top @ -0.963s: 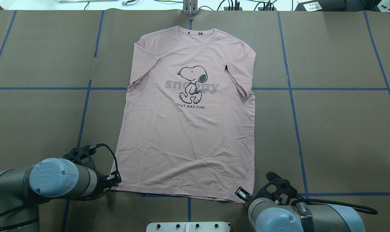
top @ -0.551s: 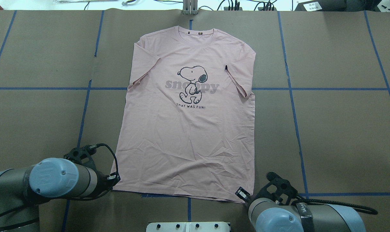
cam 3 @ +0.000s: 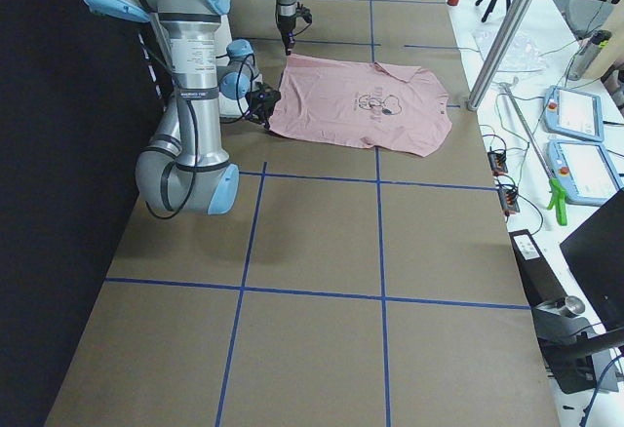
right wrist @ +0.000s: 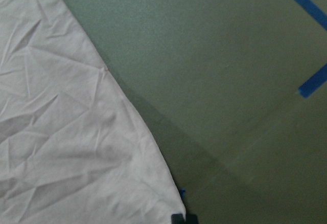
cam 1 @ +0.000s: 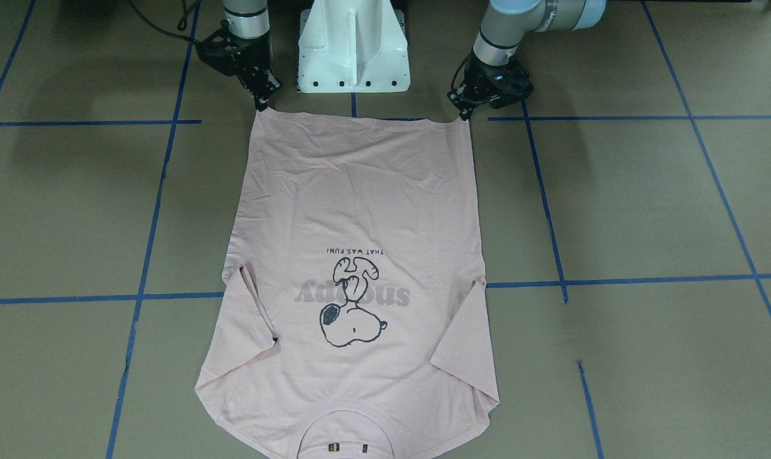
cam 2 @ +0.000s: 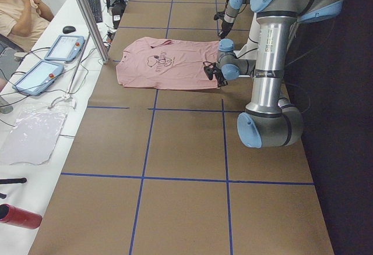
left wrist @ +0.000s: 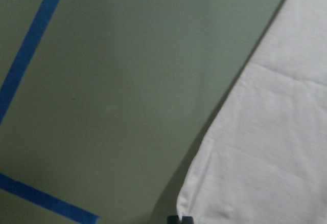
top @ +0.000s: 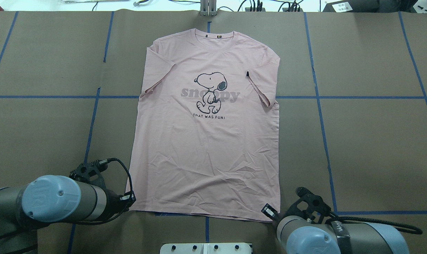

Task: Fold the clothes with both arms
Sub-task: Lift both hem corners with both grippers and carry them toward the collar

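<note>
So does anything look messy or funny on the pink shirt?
A little. The T-shirt lies flat, but its lower half is crumpled with creases near the hem, mostly toward the right gripper. Both sleeves are folded in over the front. Nothing looks torn or spilled.

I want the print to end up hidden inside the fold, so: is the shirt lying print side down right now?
No, the T-shirt lies face up, its dog outline and lettering showing on top.
</note>
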Robot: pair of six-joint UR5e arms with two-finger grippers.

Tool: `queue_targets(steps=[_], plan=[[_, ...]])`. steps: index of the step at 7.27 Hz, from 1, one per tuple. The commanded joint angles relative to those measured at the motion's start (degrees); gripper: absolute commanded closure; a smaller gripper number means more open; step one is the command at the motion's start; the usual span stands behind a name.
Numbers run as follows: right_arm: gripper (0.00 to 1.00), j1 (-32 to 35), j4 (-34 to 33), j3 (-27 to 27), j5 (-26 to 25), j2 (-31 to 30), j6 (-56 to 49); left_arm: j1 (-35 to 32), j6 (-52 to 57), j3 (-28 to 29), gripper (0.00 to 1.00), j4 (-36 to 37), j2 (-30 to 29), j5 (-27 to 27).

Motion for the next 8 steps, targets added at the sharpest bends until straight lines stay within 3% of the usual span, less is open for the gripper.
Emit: queue_targets(steps=[1,3,5,6,8], plan=[[1.0,-0.6,0.1,6.8,-0.1,-6.0,-0.2,2.8,-2.5,-2.8,1.0,0.2,0.3,-0.9],[1.0,-2.7,0.0,10.6,-0.2,-7.6,0.2,7.3,-4.5,-5.1,1.0,3.3,-0.3,-0.5],[1.0,1.9,-0.1,10.3,-0.8,-6.2,-2.5,3.9,-4.0,-11.2,1.0,11.7,-1.3,-0.7],[1.0,6.1,0.0,9.4,-0.7,-3.7,-8.1,-1.4,-3.1,-10.4,1.0,11.7,-4.1,-0.5],[1.0,16.3,0.1,-2.1,-0.3,7.5,-19.2,-12.1,5.8,-0.6,1.0,11.7,-11.5,-0.5]])
